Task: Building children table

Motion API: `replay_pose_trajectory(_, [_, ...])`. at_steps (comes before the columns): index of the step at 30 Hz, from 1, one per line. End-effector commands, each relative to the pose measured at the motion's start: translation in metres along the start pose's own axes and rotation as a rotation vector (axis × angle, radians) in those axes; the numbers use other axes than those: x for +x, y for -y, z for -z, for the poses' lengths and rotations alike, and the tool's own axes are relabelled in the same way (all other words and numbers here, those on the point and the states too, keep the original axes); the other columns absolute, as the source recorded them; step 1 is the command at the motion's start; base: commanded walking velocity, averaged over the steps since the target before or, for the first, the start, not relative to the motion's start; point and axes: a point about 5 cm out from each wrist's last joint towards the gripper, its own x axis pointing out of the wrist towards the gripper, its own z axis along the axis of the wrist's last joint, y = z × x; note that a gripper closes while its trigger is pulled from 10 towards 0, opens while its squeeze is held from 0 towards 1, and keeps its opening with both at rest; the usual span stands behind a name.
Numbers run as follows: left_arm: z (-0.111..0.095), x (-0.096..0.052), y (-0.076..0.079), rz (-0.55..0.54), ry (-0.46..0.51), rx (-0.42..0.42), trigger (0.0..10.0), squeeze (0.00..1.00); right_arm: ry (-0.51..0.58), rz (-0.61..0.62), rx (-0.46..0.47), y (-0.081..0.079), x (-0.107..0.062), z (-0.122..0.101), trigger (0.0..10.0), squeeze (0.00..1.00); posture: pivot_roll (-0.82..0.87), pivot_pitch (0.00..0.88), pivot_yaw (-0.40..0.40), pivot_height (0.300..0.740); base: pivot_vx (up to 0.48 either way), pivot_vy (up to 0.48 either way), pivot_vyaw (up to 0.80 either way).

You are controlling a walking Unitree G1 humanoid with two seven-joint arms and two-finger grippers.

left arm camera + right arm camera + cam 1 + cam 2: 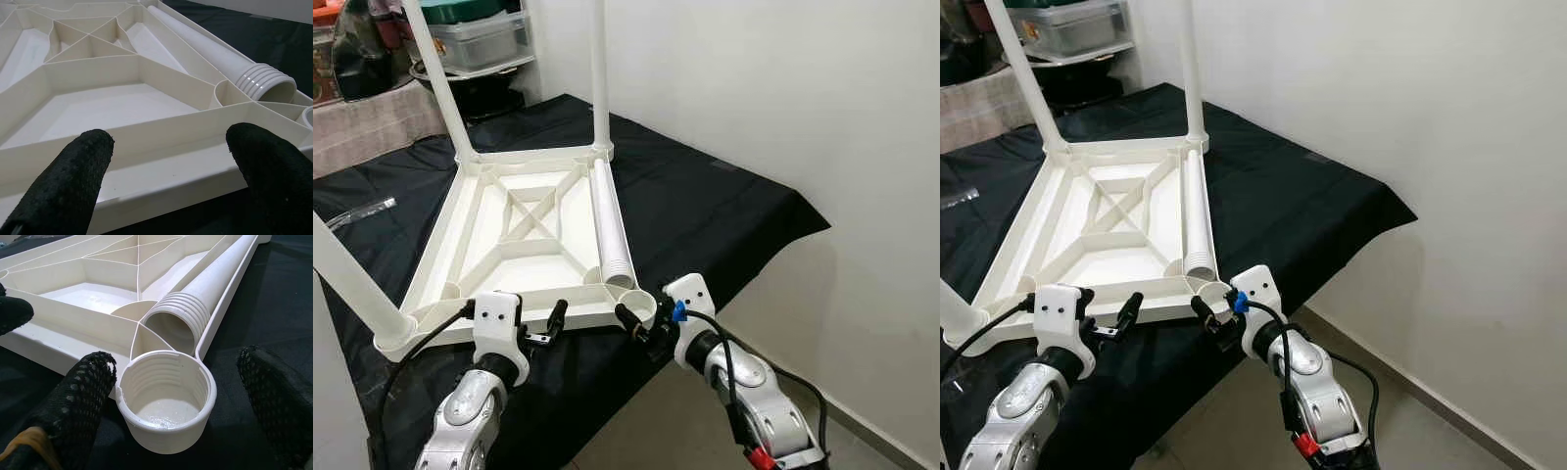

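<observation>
Right pincer (171, 396) open around empty leg socket (166, 399); threads visible inside.

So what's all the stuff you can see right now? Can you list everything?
Tabletop: one, white plastic, upside down on the black cloth, ribs showing.
Fitted legs: three, white, standing up from three corners.
Loose leg: one, white, threaded end, lying inside the tabletop along its right edge.
Empty socket: one, white, threaded, at the near right corner.
Cloth: one, black, under the tabletop.
Storage boxes: clear plastic, on a shelf at the back.
Wall: white, on the right.
Left gripper: black fingers, open, at the tabletop's near edge.
Right gripper: black fingers, open, either side of the empty socket.
</observation>
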Motion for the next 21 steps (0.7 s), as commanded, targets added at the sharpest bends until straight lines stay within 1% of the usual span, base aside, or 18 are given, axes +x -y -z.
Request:
replay_pose_trajectory(1, [0.0045,0.0005,0.0008,-0.004,-0.012,-0.011,10.0,0.0,0.007,-0.011,-0.01,-0.001,0.0015,-0.0006,10.0,0.0,-0.1,0.0,0.002,0.74,0.0,0.0,0.0])
replay_pose_trajectory(21, [0.0048,0.0012,0.0007,-0.002,-0.014,-0.017,10.0,0.0,0.005,-0.017,-0.016,-0.0015,0.0013,-0.0005,10.0,0.0,-0.11,0.0,0.0,0.74,0.0,0.0,0.0])
